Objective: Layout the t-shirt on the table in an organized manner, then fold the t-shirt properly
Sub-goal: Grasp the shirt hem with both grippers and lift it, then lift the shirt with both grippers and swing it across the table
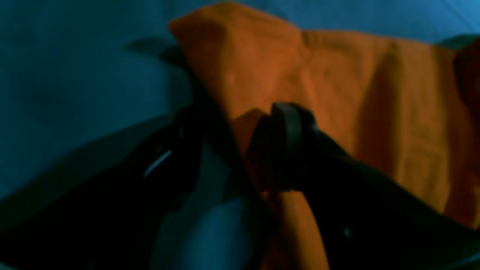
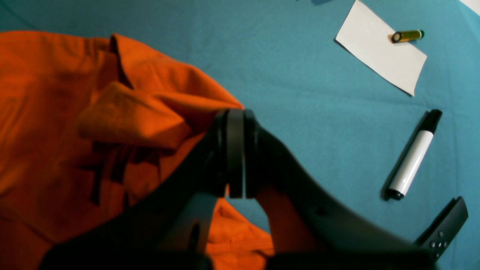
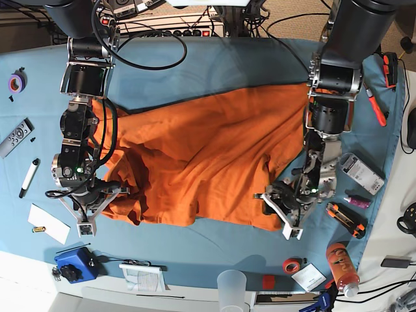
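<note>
While the right pincer [image 2: 236, 157] clamps the t-shirt [image 3: 208, 153], base alone shows both arms; left pincer [image 1: 240, 150] gapes.

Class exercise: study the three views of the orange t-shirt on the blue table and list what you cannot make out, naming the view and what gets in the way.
- Left wrist view: dark and blurred, so whether the left hand touches the t-shirt is unclear.
- Right wrist view: the shut right hand hides the cloth edge behind it.
- Base view: the neck label is not visible among the folds of the t-shirt; both arms cover its side edges.
- Right wrist view: the remote is cut off by the arm.
</note>
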You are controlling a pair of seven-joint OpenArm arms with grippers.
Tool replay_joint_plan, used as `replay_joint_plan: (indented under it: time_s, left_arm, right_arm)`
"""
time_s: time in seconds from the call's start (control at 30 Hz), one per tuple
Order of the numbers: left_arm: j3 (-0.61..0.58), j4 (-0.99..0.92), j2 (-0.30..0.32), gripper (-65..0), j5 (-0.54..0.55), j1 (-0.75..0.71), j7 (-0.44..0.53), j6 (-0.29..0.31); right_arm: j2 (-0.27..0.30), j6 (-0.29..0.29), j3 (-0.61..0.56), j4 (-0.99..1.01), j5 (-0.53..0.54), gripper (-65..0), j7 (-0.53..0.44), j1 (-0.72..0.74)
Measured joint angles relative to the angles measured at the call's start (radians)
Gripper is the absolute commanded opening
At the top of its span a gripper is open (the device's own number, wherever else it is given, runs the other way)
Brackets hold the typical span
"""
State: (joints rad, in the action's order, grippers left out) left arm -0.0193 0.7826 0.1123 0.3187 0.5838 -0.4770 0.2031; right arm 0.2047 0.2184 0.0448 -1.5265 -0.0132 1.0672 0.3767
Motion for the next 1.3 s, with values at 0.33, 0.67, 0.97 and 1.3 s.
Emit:
replay_joint_plan:
  time_s: [0.33,0.67,0.97,1.3]
  left_arm:
    - [0.001,-0.025,-0.039,-65.0,-0.091,0.0,0.077,0.0]
    - [0.001,-0.021,-0.029,-65.0,-0.09,0.171,-0.011,0.003]
    - [0.037,-0.021,-0.01,-65.0,-0.089,0.323,-0.058,0.006]
    - [0.039,-0.021,0.119,-65.0,0.112,0.479,-0.189,0.098]
  right_arm:
    - [0.0,0.042,0.0,0.0,0.0,-65.0,-0.016,0.0]
    - [0.066,0.044,-0.002,0.002,0.029,-65.0,-0.054,0.109]
    - [0.13,0.044,-0.001,0.169,0.09,-65.0,-0.098,0.317]
    - [0.131,0.086,-0.001,0.386,0.108,-65.0,-0.264,0.576]
